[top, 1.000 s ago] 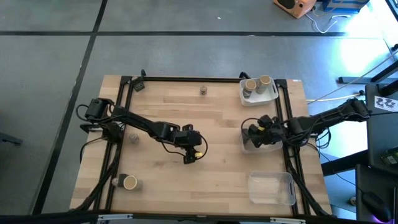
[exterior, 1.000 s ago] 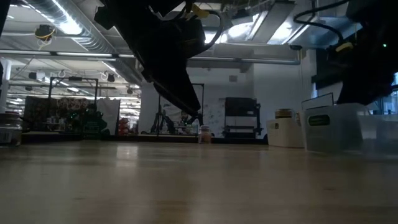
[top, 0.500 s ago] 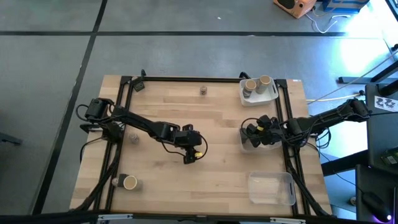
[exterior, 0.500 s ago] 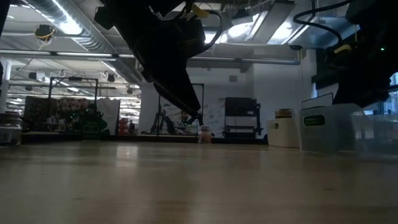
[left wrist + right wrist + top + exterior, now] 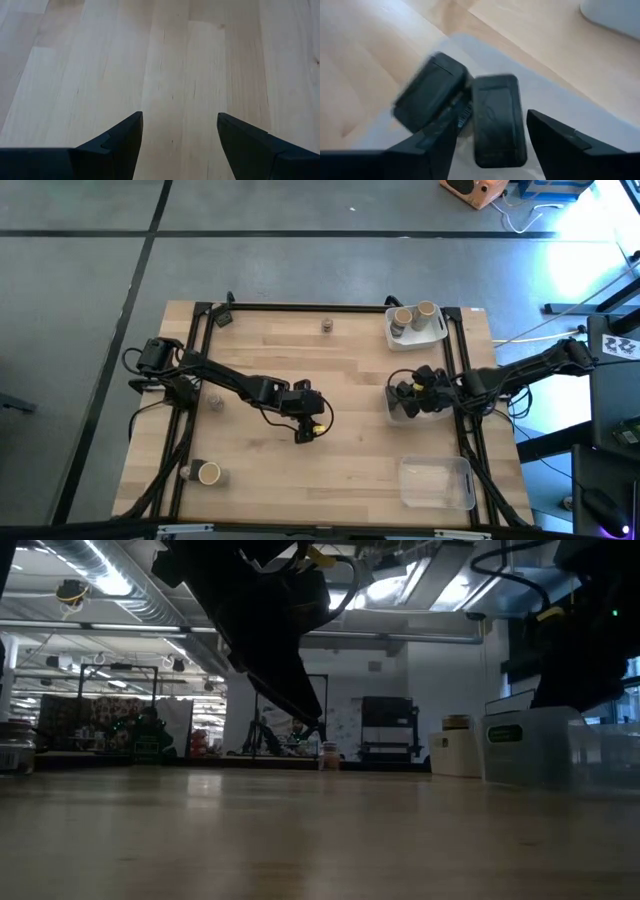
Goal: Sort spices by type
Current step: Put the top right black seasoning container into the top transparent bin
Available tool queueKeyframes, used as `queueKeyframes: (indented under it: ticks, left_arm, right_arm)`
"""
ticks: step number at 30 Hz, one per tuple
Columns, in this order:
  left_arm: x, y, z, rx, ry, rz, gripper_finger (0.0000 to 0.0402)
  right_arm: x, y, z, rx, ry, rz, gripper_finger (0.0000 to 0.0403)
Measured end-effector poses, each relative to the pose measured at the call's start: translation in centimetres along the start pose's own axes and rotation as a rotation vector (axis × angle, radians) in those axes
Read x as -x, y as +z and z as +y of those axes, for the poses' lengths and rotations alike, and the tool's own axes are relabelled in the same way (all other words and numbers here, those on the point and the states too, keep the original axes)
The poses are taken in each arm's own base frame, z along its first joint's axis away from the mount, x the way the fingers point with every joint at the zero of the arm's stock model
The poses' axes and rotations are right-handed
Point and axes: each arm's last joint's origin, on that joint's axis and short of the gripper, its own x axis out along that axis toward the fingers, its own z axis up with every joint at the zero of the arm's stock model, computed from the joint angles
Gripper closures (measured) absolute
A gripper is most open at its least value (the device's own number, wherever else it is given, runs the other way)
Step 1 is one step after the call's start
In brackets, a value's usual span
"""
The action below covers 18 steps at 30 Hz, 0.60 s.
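Observation:
My right gripper (image 5: pixel 403 393) (image 5: pixel 491 131) hovers open over a clear tray (image 5: pixel 398 416) (image 5: pixel 565 102) at the table's right side. Two dark grey blocky spices lie in that tray. One (image 5: pixel 498 119) is between my fingers, and I see no touch. The other (image 5: pixel 430 92) leans beside it. My left gripper (image 5: pixel 305 434) (image 5: pixel 180 122) is open above bare wood at mid-table. A white tray (image 5: pixel 441 333) at the far right holds two tan-topped jars (image 5: pixel 403 316) (image 5: pixel 426 310).
Loose spices stand on the table: a small jar (image 5: pixel 327 326) near the far edge, a silver one (image 5: pixel 215 400) at the left, and a tan-topped jar (image 5: pixel 208 473) with a small one (image 5: pixel 186 471) near left. A second clear tray (image 5: pixel 436 482) sits near right.
In the low view the clear tray under my right gripper has slid a little toward the table's left, and my right gripper has shifted slightly with it. My left arm has kept still.

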Motion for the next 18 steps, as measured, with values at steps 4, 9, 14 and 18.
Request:
queueKeyframes:
  ticks: [4, 9, 14, 18]
  left_arm:
    - [0.0, 0.0, 0.0, 0.0, 0.0, 0.0, 0.0163]
    - [0.0, 0.0, 0.0, 0.0, 0.0, 0.0, 0.0163]
    - [0.0, 0.0, 0.0, 0.0, 0.0, 0.0, 0.0163]
    - [0.0, 0.0, 0.0, -0.006, 0.0, -0.001, 0.0163]
  right_arm:
    - [1.4, 1.1, 0.5, 0.037, 0.008, -0.004, 0.0162]
    - [3.5, 2.0, 0.2, 0.1, -0.06, 0.06, 0.0162]
    - [3.9, 1.7, -0.8, 0.127, -0.166, 0.114, 0.0162]
    - [3.0, 0.9, -1.3, 0.128, -0.221, 0.125, 0.0162]
